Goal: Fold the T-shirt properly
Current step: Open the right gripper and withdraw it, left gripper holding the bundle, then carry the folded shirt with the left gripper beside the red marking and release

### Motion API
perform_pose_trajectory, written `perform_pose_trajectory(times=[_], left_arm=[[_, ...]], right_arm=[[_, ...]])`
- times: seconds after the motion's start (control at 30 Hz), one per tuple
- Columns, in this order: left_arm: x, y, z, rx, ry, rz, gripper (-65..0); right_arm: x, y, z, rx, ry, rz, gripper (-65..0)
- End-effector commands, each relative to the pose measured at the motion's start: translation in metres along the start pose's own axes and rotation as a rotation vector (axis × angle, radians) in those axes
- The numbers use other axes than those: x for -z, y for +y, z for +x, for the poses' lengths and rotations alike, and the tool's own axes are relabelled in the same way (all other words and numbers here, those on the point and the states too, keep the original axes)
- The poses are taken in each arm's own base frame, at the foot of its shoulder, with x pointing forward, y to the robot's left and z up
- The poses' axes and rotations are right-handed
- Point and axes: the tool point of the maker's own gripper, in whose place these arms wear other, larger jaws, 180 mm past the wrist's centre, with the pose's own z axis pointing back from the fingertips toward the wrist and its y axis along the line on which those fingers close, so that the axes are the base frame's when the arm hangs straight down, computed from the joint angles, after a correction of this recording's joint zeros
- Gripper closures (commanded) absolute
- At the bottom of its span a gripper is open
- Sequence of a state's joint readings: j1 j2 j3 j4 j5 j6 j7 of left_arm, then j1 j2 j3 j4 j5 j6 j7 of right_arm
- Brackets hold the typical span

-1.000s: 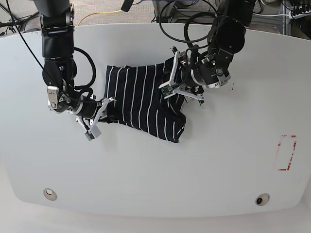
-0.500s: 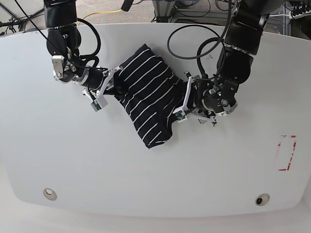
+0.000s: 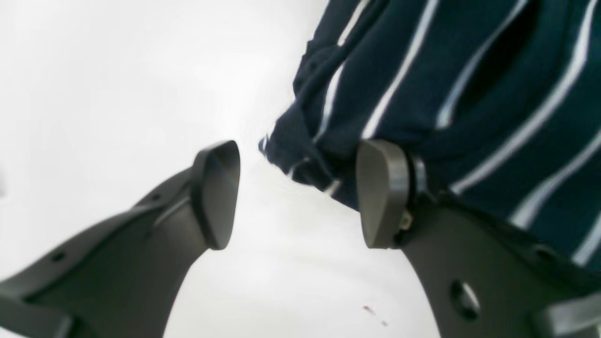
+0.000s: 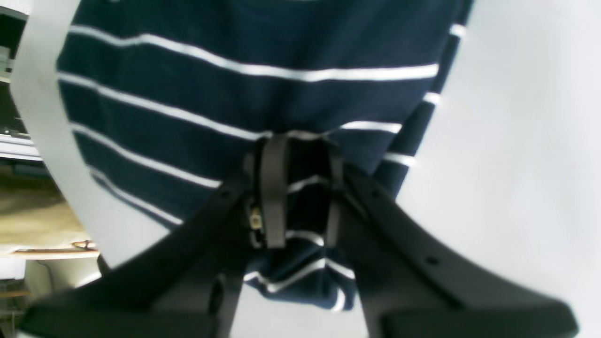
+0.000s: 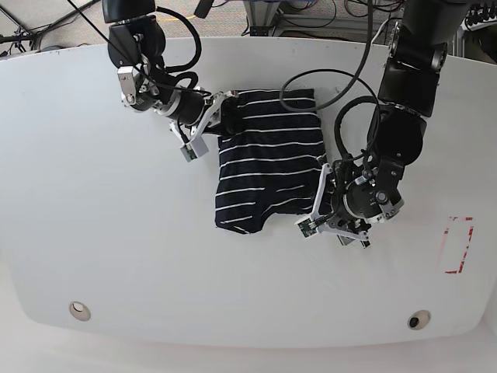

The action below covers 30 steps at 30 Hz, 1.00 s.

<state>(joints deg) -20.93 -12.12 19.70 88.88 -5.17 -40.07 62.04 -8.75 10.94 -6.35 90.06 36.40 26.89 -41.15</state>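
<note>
The T-shirt [image 5: 268, 159], dark navy with thin white stripes, lies as a folded bundle on the middle of the white table [image 5: 116, 233]. My right gripper [image 5: 224, 116] is shut on the T-shirt's far left corner; in the right wrist view the gripper [image 4: 303, 188] pinches striped cloth [image 4: 263, 94] between its fingers. My left gripper [image 5: 320, 203] is open at the T-shirt's near right edge. In the left wrist view the gripper [image 3: 298, 192] stands part open, with a bunched cloth edge [image 3: 422, 94] just beyond its fingertips and beside the right finger [image 3: 380, 192].
A red marked rectangle [image 5: 458, 245] is on the table at the right. Two round fittings [image 5: 80, 311] [image 5: 419, 319] sit near the front edge. Cables and floor lie beyond the far edge.
The T-shirt swung from a diagonal lie to a squarer one. My right gripper moved up and right with its corner. My left gripper moved down, off the cloth.
</note>
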Motion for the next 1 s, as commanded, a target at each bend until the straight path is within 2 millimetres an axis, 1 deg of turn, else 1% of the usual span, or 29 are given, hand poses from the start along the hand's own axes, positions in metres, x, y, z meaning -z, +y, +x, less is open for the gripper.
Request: perform_pose_trajectory(times=[0.0, 0.03, 0.1, 0.13, 0.2, 0.3, 0.33, 0.43, 0.47, 0.53, 0.6, 0.7, 0.77, 0.8, 0.83, 0.93, 0.97], left_arm=[[-0.023, 0.022, 0.021, -0.004, -0.089, 0.079, -36.5], [-0.027, 0.022, 0.019, -0.015, -0.098, 0.089, -36.7], [-0.037, 0.016, 0.031, -0.039, -0.155, 0.107, -36.7], [-0.04, 0.013, 0.032, -0.051, -0.169, 0.113, -36.7], [-0.044, 0.008, 0.034, -0.103, -0.189, 0.137, -36.8], [-0.043, -0.004, 0.04, -0.222, -0.215, 0.167, -36.9], [-0.043, -0.01, 0.045, -0.27, -0.246, 0.175, -37.1], [-0.038, -0.029, 0.052, -0.365, -0.325, 0.167, -37.2], [-0.036, -0.035, 0.055, -0.409, -0.363, 0.169, -37.2], [-0.034, -0.041, 0.056, -0.478, -0.401, 0.184, -37.6], [-0.028, -0.05, 0.056, -0.565, -0.439, 0.197, -42.2], [-0.021, -0.058, 0.049, -0.636, -0.454, 0.232, -47.2], [-0.014, -0.064, 0.043, -0.663, -0.442, 0.255, -47.6], [-0.006, -0.067, 0.038, -0.674, -0.425, 0.261, -47.8], [0.006, -0.075, 0.03, -0.676, -0.393, 0.257, -47.8], [0.033, -0.095, 0.012, -0.662, -0.317, 0.221, -47.8], [0.042, -0.102, 0.0, -0.661, -0.279, 0.212, -47.8]], right_arm=[[0.003, 0.008, 0.018, -0.027, -0.028, 0.019, -10.8], [0.006, 0.01, 0.021, -0.03, -0.025, 0.024, -10.8], [0.011, 0.02, 0.019, -0.032, -0.014, 0.044, -10.8], [0.012, 0.025, 0.023, -0.041, -0.019, 0.05, -10.8], [0.01, 0.03, 0.029, -0.06, -0.031, 0.05, -10.8], [0.001, 0.032, 0.042, -0.077, -0.07, 0.042, -10.8], [-0.005, 0.03, 0.05, -0.087, -0.09, 0.031, -10.8], [-0.016, 0.021, 0.055, -0.108, -0.075, -0.001, -10.8], [-0.02, 0.014, 0.056, -0.111, -0.069, -0.018, -10.6], [-0.025, 0.007, 0.06, -0.108, -0.076, -0.039, -10.6], [-0.036, -0.009, 0.063, -0.102, -0.087, -0.083, -10.8], [-0.046, -0.024, 0.064, -0.105, -0.086, -0.12, -10.8], [-0.052, -0.031, 0.066, -0.105, -0.089, -0.142, -10.6], [-0.055, -0.036, 0.067, -0.103, -0.093, -0.155, -10.6], [-0.06, -0.042, 0.071, -0.097, -0.105, -0.174, -10.6], [-0.069, -0.053, 0.075, -0.084, -0.127, -0.205, -10.6], [-0.072, -0.055, 0.074, -0.077, -0.13, -0.213, -10.6]])
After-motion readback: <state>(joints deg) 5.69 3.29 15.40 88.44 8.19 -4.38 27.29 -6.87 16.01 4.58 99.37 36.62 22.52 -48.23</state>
